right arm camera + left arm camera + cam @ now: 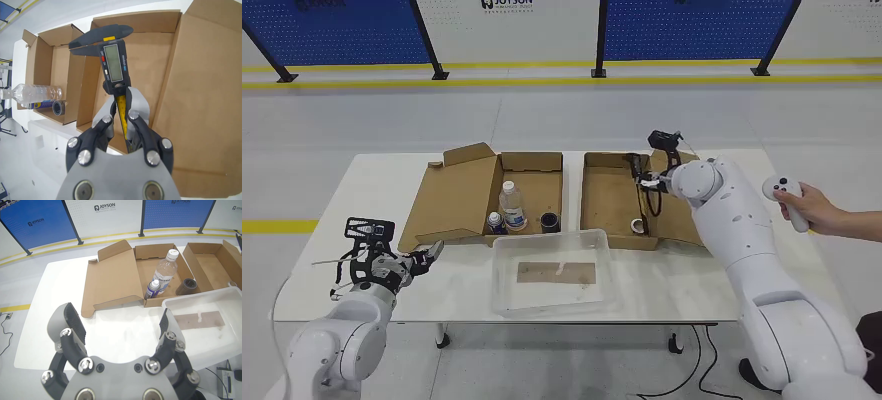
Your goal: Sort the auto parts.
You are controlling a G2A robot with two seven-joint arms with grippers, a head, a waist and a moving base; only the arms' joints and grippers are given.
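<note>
**Digital caliper [113, 64] over the right cardboard box [136, 20]**

Right pincer [122, 98] is clamped on the digital caliper's yellow beam, just below the display head. The tool looks rigid and light but head-heavy (a slim, smooth beam could pivot in the grip). The box walls stand close on either side, and the roomiest part is mid-floor. Left pincer [117, 308] hangs spread apart near the tabletop's [56, 285] front left edge.

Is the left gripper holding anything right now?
No, the left gripper is wide open with nothing in it.
</note>
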